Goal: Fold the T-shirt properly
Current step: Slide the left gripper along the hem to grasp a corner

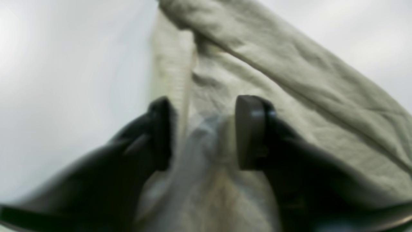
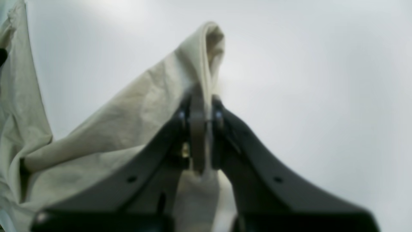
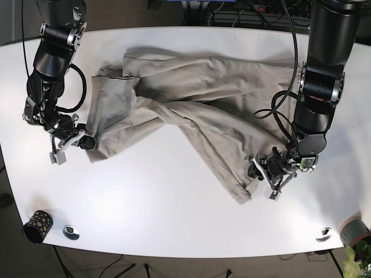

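A beige T-shirt (image 3: 191, 98) lies crumpled and partly folded over itself across the white table (image 3: 174, 208). In the base view my right gripper (image 3: 87, 141) is at the shirt's left lower edge. The right wrist view shows that gripper (image 2: 201, 108) shut on a raised fold of the T-shirt (image 2: 128, 122). My left gripper (image 3: 259, 175) sits at the shirt's lower right end. In the left wrist view this gripper (image 1: 203, 109) is open, its fingers (image 1: 249, 129) standing apart with a hem of the T-shirt (image 1: 289, 80) between them.
A dark patterned cup (image 3: 37, 225) and a small silver disc (image 3: 71, 232) are at the front left corner. Another silver disc (image 3: 323, 234) and a grey pot (image 3: 355, 230) with a plant sit at the front right. Cables run behind the far edge.
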